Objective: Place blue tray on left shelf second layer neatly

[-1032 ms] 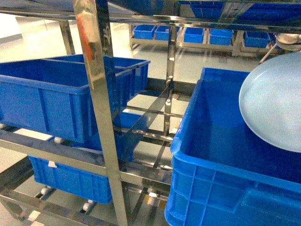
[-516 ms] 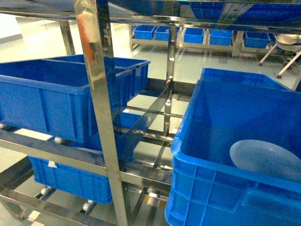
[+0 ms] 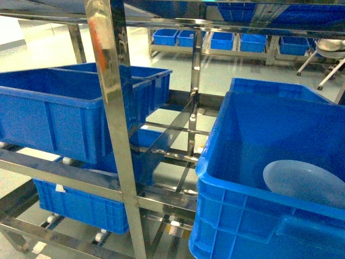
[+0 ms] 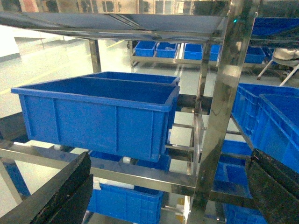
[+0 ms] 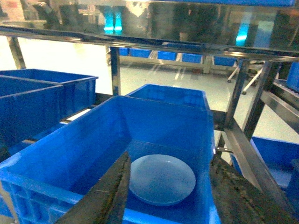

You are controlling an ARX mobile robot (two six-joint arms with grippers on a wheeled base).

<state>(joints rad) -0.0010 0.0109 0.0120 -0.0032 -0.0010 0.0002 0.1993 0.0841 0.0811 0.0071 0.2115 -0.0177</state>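
The blue tray [image 3: 304, 183] is a pale blue round plate lying flat on the floor of a deep blue crate [image 3: 237, 216] at the right of the head view. That crate rests on a tier of the steel left shelf [image 3: 110, 108]. In the right wrist view the tray [image 5: 161, 179] shows between the spread fingers of my right gripper [image 5: 171, 159], which hangs open, apart from the tray and holding nothing. My left gripper [image 4: 170, 154] is open and empty, facing a shelf post [image 4: 224, 93]. Neither gripper shows in the head view.
Another large blue crate [image 3: 54, 116] sits on the same tier to the left, also seen in the left wrist view [image 4: 98, 114]. More blue crates [image 3: 81, 208] fill the tier below. Steel rails [image 5: 254, 158] run close by my right gripper. Smaller blue bins [image 3: 221, 39] line a far rack.
One second ago the tray was tilted up at the right, above the crate. Half a second ago it lay flat inside the crate, and it has not moved since.
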